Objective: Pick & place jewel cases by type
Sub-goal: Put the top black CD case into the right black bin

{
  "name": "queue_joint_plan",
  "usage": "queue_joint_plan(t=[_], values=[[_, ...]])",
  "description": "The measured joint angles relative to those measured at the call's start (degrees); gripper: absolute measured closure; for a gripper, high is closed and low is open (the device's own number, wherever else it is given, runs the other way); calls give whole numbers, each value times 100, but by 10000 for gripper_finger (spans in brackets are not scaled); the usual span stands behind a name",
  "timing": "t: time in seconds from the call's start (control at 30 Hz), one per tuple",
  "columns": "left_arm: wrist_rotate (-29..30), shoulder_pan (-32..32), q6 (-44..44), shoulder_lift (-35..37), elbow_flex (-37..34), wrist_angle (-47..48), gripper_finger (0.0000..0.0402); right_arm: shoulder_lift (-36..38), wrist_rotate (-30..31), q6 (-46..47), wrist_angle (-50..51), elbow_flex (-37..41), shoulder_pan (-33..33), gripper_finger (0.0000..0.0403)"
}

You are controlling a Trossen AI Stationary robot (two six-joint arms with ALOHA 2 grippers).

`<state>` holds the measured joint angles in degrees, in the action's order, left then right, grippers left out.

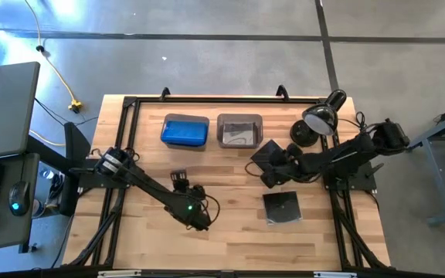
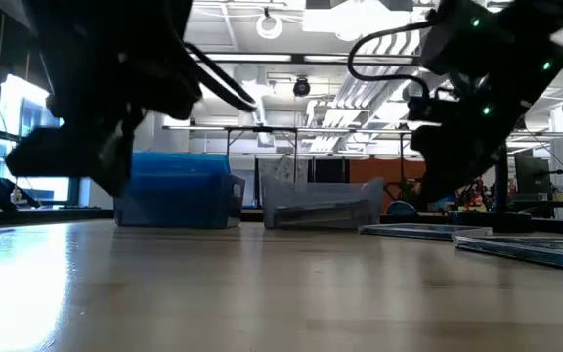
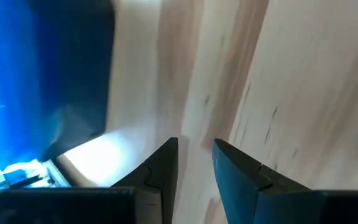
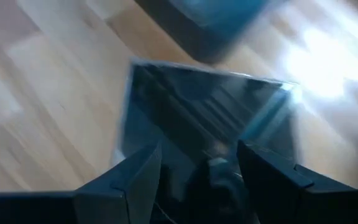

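Observation:
A dark glossy jewel case (image 1: 263,154) lies flat on the table right of centre, also visible as the dark case (image 2: 418,230). My right gripper (image 4: 197,155) is open just above it. Its fingers stand over the case's face (image 4: 210,99), and the right wrist view shows a gap between them. A second dark case (image 1: 282,207) rests flat nearer the near edge. My left gripper (image 3: 196,149) hovers narrowly open over bare wood at the near centre (image 1: 195,215). One bin (image 1: 185,131) shows blue contents; the other bin (image 1: 239,130) holds something dark.
Both bins sit side by side near the far edge. A black desk lamp (image 1: 323,116) stands at the far right corner beside the right arm. A black frame rail (image 1: 207,99) borders the table. Bare wood lies across the near and left parts.

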<state>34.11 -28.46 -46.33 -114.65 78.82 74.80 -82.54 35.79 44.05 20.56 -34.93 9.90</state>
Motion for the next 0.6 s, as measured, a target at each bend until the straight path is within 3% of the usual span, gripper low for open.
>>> queue_joint_plan(t=[0.17, 0.27, 0.43, 0.6], values=[[-9, 37, 309, 0, -178, -762, 311, 0, -293, -1321, -1688, 607, -258, 194], [11, 29, 484, 0, -178, -902, 312, 0, -295, -1681, -1877, 790, -293, 194], [100, 37, 573, 0, -178, -940, 312, 0, -460, -1473, -1990, 963, -395, 194], [96, 36, 575, 0, -178, -935, 312, 6, -1136, -1660, -2073, 959, -471, 194]])
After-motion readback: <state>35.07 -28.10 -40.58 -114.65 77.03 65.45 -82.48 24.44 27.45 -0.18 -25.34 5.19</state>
